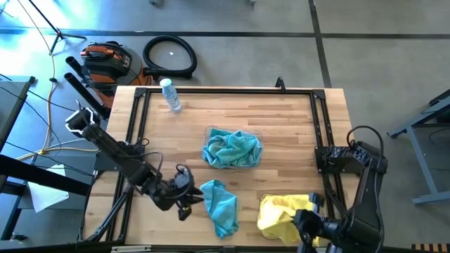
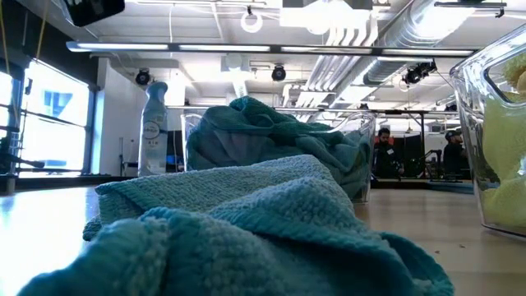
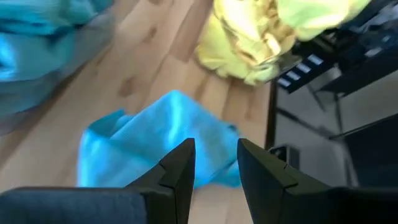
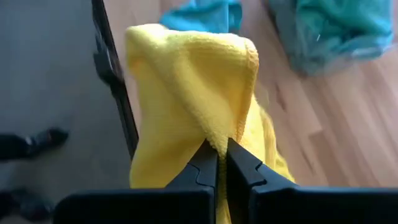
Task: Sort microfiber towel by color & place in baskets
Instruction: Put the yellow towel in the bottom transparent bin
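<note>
Our right claw (image 4: 221, 155) is pinched shut on a yellow towel (image 4: 186, 87) at the worktop's (image 1: 281, 112) near right corner, above the basket (image 1: 267, 204) of yellow cloths. We should lower it well inside before releasing. Our left claw (image 3: 214, 165), part open and empty, hovers beside the loose blue towel (image 1: 221, 204).

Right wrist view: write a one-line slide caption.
Right gripper shut on a yellow towel, with teal towels on the wooden table beyond.
</note>
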Controlling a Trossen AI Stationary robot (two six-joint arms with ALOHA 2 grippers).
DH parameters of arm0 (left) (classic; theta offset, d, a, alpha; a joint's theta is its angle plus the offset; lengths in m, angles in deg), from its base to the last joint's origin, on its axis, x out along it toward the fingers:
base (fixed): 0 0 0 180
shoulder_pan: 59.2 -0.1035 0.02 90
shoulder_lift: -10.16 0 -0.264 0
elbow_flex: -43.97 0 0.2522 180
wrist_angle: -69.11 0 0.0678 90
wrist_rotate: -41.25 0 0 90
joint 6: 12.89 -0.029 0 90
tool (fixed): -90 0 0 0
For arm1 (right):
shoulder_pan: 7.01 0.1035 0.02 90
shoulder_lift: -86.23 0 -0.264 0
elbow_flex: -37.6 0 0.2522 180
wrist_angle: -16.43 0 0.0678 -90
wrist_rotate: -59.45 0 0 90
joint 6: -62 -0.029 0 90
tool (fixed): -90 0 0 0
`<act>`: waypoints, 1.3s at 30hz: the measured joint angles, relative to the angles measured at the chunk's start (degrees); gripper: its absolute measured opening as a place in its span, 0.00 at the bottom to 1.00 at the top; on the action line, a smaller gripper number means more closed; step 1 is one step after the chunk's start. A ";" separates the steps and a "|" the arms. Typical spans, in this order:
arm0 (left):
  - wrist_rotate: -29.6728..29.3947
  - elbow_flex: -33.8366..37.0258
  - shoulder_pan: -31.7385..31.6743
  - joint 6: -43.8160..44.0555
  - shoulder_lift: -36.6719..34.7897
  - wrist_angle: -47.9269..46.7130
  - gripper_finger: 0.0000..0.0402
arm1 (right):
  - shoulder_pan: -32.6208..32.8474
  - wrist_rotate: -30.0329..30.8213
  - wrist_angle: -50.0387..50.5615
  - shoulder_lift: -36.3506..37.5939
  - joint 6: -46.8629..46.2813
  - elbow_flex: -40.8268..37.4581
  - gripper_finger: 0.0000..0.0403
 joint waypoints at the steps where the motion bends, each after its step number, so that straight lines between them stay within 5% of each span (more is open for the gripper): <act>1: 0.06 0.00 0.00 0.02 1.08 1.79 0.28 | 0.52 -1.05 -0.11 -0.01 0.00 -0.81 0.00; 7: 1.49 -0.12 0.00 3.40 7.22 11.13 0.28 | 2.23 -8.97 -0.05 0.41 -1.93 -9.55 0.00; 11: 1.92 -2.57 0.00 4.91 11.22 11.63 0.28 | 2.33 -8.33 -1.51 3.38 -2.74 -16.78 0.00; 18: 2.83 -7.81 -0.96 5.11 17.98 11.59 0.28 | -1.30 -7.64 -28.20 9.22 8.91 -32.00 0.00; 23: 3.34 -10.66 -1.25 5.16 21.26 11.61 0.28 | -5.12 -16.39 -42.55 9.47 13.95 -42.08 0.00; 32: 3.69 -11.28 -1.22 7.12 22.08 11.37 0.28 | -8.11 -19.75 -55.68 9.85 9.09 -56.54 0.00; 39: 3.67 -11.28 -1.22 7.78 22.08 11.23 0.28 | -8.15 -20.27 -57.93 9.74 9.80 -56.95 0.06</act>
